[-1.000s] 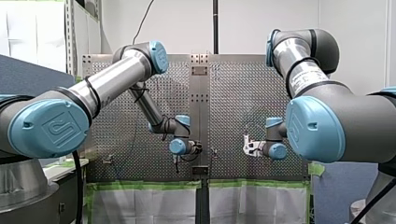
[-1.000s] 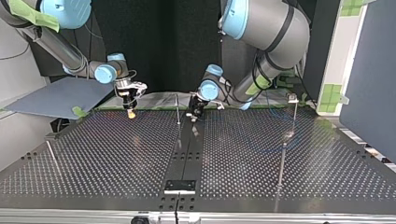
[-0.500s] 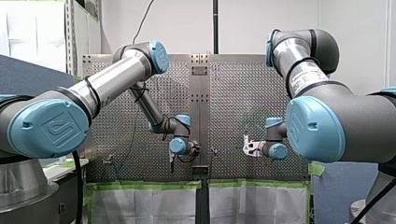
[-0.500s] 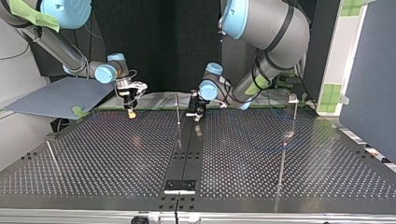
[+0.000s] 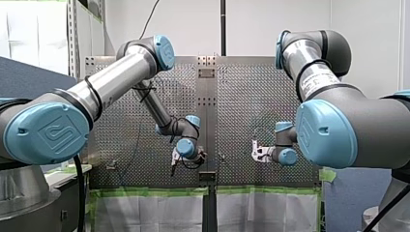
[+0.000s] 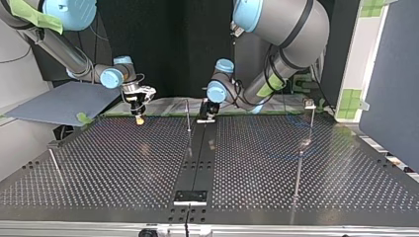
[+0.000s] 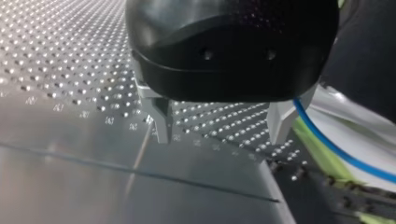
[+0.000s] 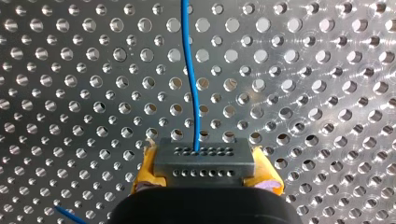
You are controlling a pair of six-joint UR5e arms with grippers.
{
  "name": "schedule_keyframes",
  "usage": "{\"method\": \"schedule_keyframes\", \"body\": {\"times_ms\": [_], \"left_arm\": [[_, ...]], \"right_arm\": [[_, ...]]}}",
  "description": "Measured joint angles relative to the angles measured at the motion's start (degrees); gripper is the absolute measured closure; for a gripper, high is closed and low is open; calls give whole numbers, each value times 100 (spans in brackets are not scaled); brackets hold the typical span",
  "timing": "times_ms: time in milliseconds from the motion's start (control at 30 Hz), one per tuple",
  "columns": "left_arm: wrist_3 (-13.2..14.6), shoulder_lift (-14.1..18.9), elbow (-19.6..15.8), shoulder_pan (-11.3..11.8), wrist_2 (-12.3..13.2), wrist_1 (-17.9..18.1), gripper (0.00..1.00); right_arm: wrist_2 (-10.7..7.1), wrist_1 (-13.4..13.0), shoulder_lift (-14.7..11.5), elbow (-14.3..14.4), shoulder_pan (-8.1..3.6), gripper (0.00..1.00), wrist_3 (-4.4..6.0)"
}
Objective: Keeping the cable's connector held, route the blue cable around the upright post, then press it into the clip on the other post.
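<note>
My right gripper [image 8: 205, 171] is closed, its yellow pads gripping the grey connector [image 8: 204, 161], from which the blue cable [image 8: 191, 93] runs ahead over the perforated table [image 8: 327, 93]. My left gripper [image 7: 217, 128] has its fingers apart, and the cable passes just beside one. In the top view the upright post [image 6: 188, 116] stands at upper centre; the cable there is too thin to make out.

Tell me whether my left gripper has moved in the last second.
Yes. In the front view my left gripper has mainly turned about its wrist, staying at the table's middle strip.
</note>
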Motion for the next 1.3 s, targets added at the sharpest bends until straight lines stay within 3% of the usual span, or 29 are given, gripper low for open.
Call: {"method": "schedule_keyframes", "body": {"times_ms": [233,533,767,900,1133,1300], "left_arm": [[329,353,-356,-135,161,-360,1],[385,486,-750,-390,550,-755,1],[366,491,-823,-490,806,-663,1],[280,492,-823,-512,739,-499,1],[-42,491,-826,-550,412,-149,1],[-116,490,-826,-586,176,86,1]], "right_arm": [[-7,-8,0,0,-5,100,15],[-8,-10,4,0,-6,100,17],[-14,-11,1,0,-6,100,17],[-17,-1,3,0,-6,100,18],[-25,7,8,0,-6,100,17],[-26,8,8,0,-6,100,17]]}}
